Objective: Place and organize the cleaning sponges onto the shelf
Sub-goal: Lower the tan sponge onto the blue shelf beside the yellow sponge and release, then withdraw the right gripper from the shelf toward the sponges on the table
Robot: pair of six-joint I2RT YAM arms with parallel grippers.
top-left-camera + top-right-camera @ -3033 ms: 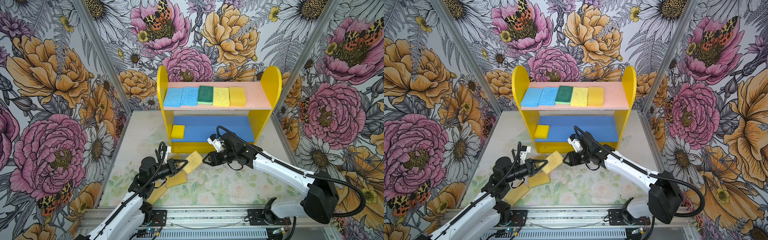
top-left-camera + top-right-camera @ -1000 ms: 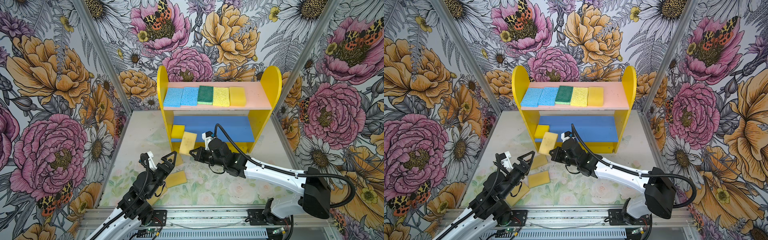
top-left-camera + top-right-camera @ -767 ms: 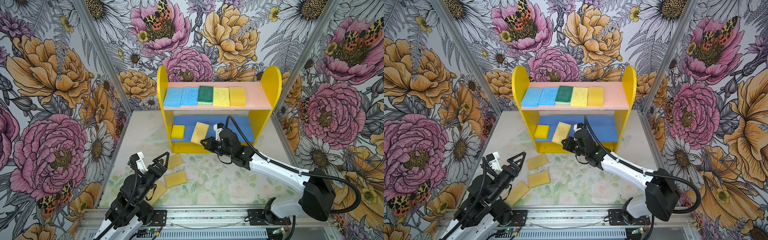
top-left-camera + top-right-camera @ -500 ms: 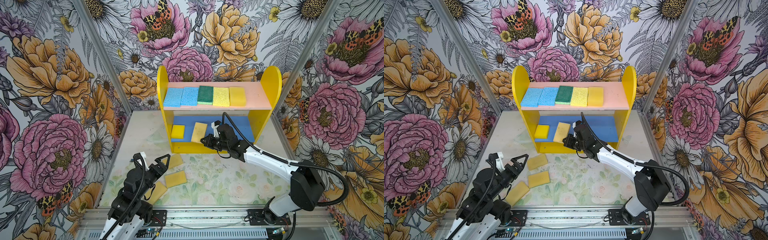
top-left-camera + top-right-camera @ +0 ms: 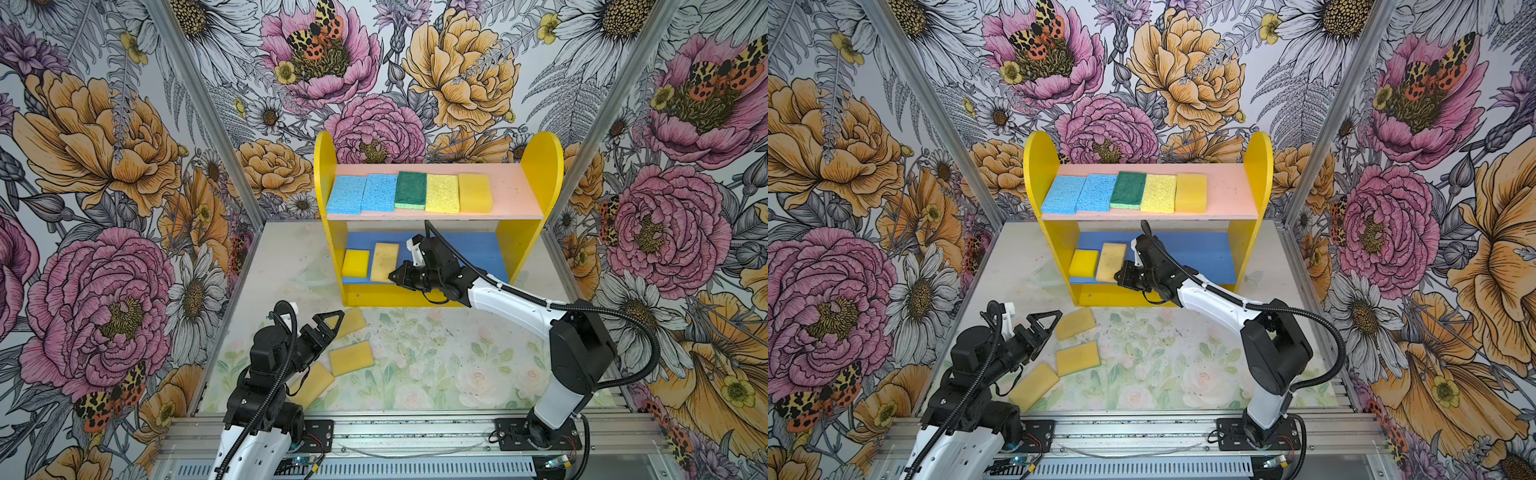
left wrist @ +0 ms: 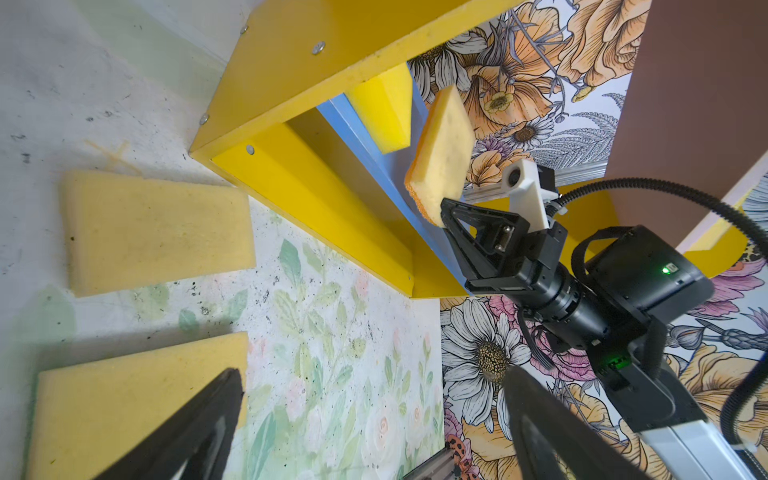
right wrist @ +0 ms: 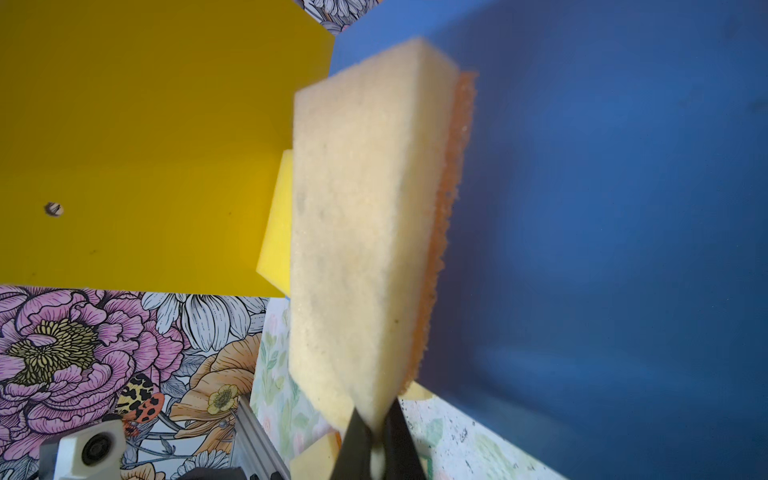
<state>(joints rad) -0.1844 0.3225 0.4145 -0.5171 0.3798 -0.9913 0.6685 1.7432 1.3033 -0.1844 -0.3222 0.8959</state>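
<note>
The left arm is sitting low and bent near its base, with its end effector [image 5: 313, 318] spread wide open. The right arm is reaching forward, and its end effector [image 5: 394, 276] is pinching one corner of a tan sponge [image 5: 384, 259].

Top views: high out front, tilted down at the shelf [image 5: 540, 166], near-identical. Wrist cameras ride close, sharing its blue board [image 7: 582, 208].
</note>
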